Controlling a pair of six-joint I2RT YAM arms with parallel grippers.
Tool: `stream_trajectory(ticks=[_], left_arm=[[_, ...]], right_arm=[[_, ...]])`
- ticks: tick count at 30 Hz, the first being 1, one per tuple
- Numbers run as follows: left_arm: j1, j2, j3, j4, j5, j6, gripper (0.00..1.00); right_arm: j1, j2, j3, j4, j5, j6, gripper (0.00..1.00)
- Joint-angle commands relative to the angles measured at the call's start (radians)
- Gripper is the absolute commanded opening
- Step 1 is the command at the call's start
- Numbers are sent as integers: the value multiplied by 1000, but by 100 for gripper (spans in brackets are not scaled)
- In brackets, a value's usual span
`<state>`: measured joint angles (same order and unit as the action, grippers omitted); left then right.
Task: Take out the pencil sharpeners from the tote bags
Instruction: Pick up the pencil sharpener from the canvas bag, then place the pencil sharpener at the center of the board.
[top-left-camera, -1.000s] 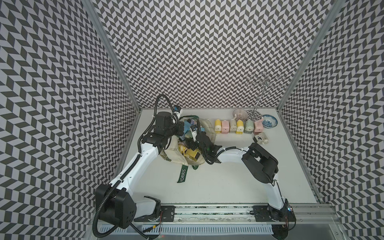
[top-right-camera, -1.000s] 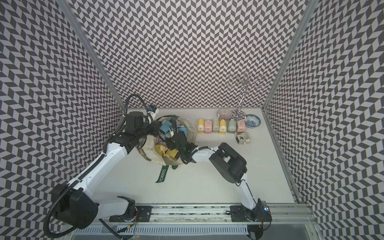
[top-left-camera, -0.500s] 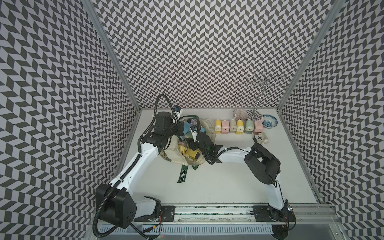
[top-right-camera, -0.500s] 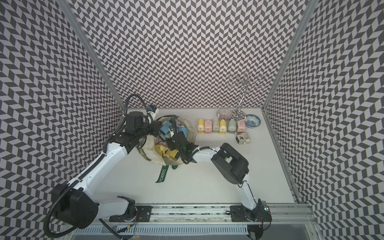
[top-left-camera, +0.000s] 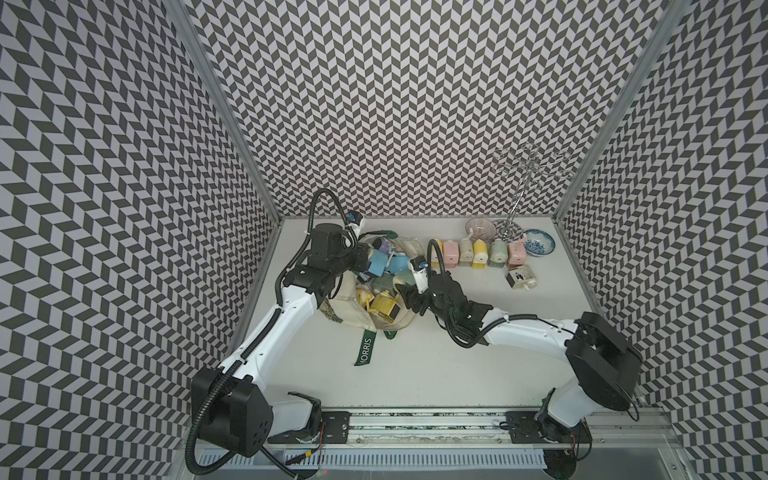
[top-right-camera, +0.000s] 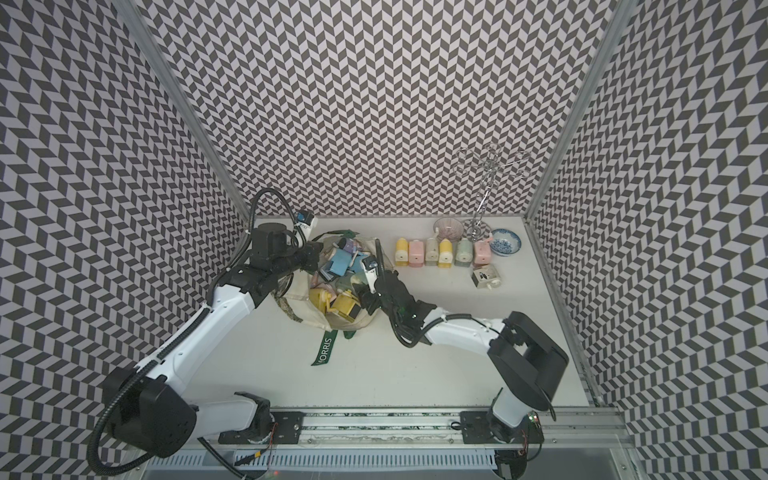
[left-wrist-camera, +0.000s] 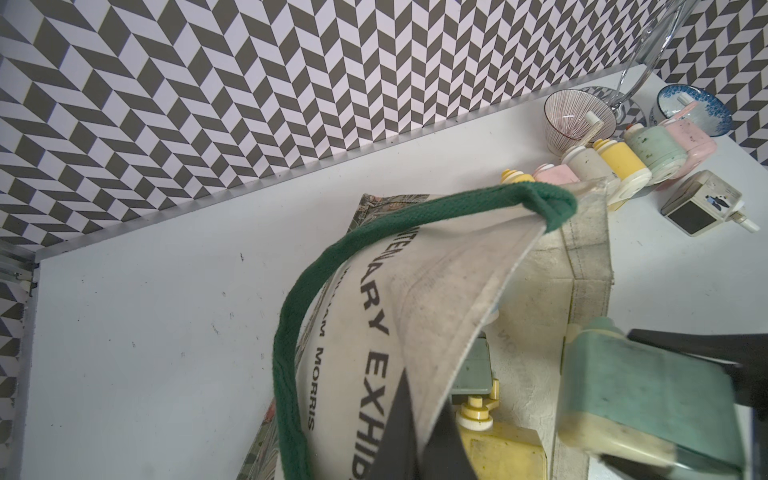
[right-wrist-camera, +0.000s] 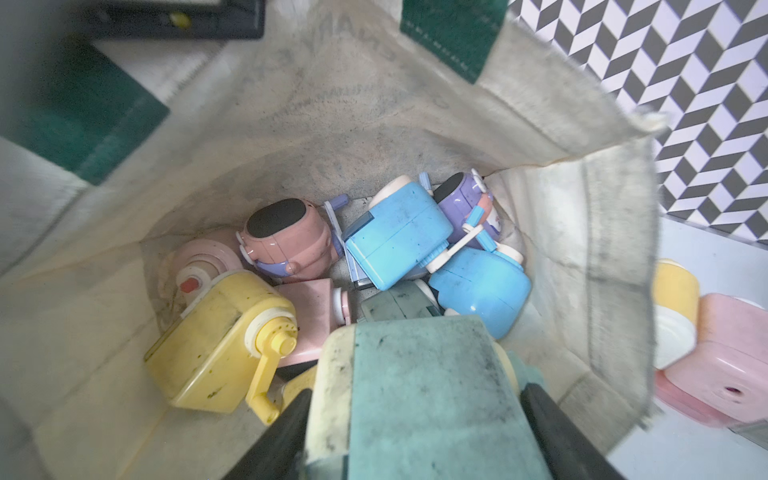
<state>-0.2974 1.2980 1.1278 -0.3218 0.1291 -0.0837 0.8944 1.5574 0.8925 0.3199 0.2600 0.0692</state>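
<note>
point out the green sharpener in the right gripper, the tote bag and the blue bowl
green sharpener (right-wrist-camera: 424, 386): right wrist view, its smudged top face
tote bag (left-wrist-camera: 449, 257): left wrist view, the cream lettered flap
blue bowl (top-left-camera: 540, 245): a top view, its patterned inside

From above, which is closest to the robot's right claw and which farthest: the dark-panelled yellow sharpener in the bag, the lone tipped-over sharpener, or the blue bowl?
From the right gripper, in a top view:
1. Dark-panelled yellow sharpener, inside the tote bag, beside it.
2. Lone sharpener, out on the table.
3. Blue bowl, back-right corner.
</note>
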Motion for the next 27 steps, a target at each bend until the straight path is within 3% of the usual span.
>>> stream_trajectory(ticks=[1, 8, 13, 21, 27], left_arm=[[-2, -14, 50, 76, 32, 4, 0], [-3, -14, 49, 78, 27, 6, 0], [-3, -11, 49, 79, 28, 6, 0], [-5, -13, 47, 79, 28, 6, 0], [-6, -11, 47, 79, 28, 6, 0]], right_arm=[[-3, -109, -46, 48, 86, -35, 53], [-152, -178, -128, -13, 133, 15, 53], [-306, -174, -188, -30, 98, 112, 52], [-484, -71, -208, -32, 41, 166, 51], [-564, 3, -134, -111, -18, 203, 51]])
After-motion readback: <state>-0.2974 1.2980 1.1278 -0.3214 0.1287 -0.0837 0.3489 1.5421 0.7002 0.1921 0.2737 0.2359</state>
